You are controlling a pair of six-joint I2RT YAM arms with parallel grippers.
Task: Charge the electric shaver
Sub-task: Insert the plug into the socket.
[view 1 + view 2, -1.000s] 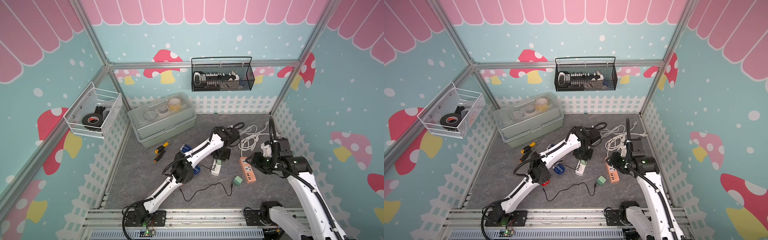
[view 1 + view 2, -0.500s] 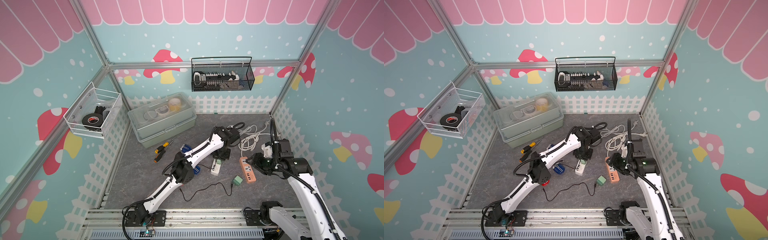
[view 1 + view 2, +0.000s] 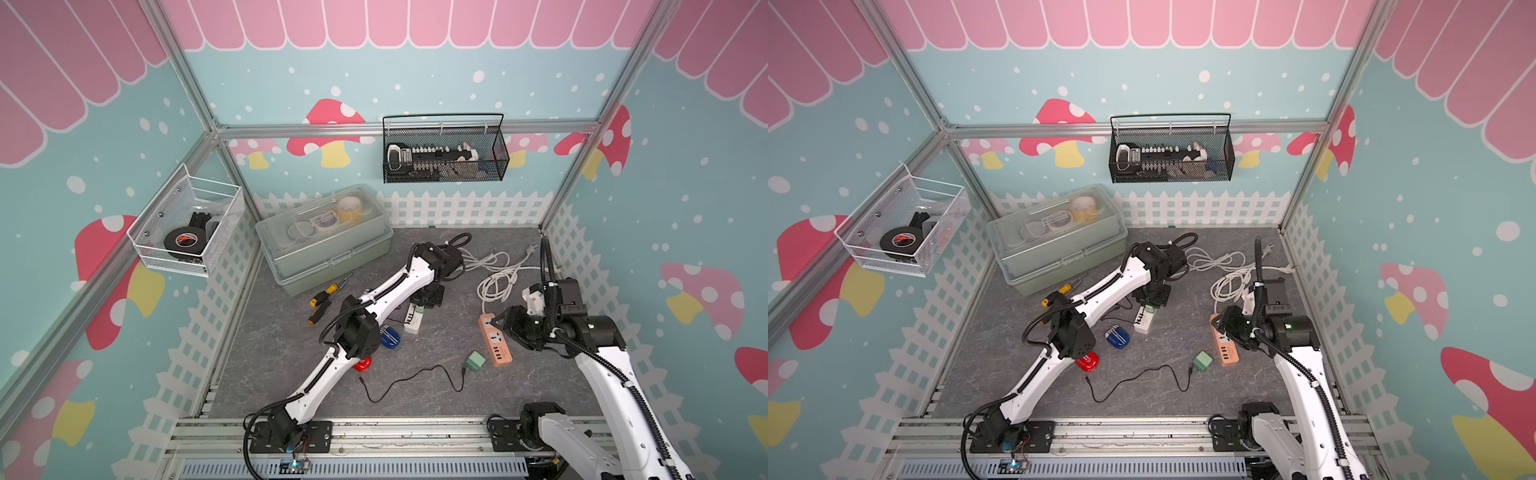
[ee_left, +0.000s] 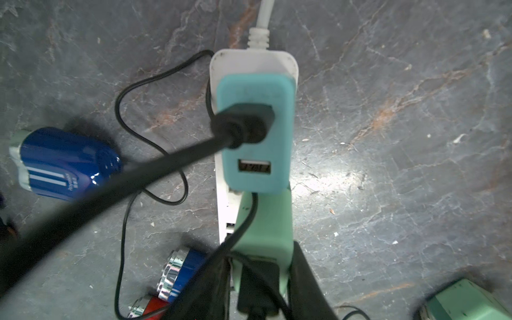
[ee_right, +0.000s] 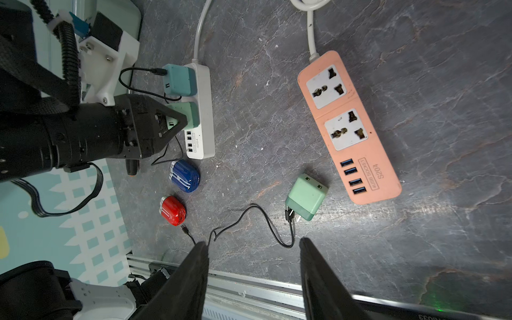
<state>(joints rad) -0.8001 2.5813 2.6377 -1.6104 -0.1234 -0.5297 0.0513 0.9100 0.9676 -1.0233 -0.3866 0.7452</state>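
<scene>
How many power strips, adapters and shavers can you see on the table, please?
Strips: 2 (white strip, orange strip)
Adapters: 3 (teal adapter, held green adapter, loose green adapter)
Shavers: 3 (blue shaver, second blue shaver, red shaver)
Total: 8

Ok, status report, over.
Left gripper shut on mint-green plug adapter in white power strip. Right gripper open, empty. Small red oval shaver unplugged, black cable tip loose beside it. Nothing blocking.

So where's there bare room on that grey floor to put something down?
Biggest bare patch: on the grey stone-look mat between the green plastic toolbox and the left arm. A narrower gap: between the white power strip and the orange power strip. Crowded around the blue shaver.
</scene>
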